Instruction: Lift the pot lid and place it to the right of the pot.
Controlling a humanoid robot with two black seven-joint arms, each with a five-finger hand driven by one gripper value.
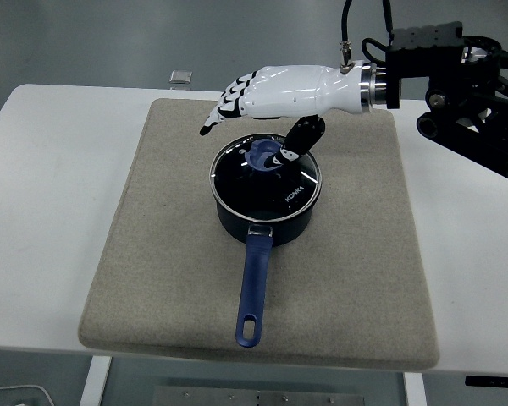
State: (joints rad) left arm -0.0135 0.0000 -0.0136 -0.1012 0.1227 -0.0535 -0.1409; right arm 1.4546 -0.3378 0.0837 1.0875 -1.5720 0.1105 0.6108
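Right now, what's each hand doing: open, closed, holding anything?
Right hand: open, fingers spread above the pot lid, holding nothing.
Left hand: not in view.

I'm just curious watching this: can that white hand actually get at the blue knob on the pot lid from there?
Probably yes. The right hand hovers open just over the lid, thumb beside the knob, nothing between.

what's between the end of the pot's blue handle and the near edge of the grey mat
Nothing: in the head view, only bare grey mat lies between the tip of the blue handle and the mat's near edge.
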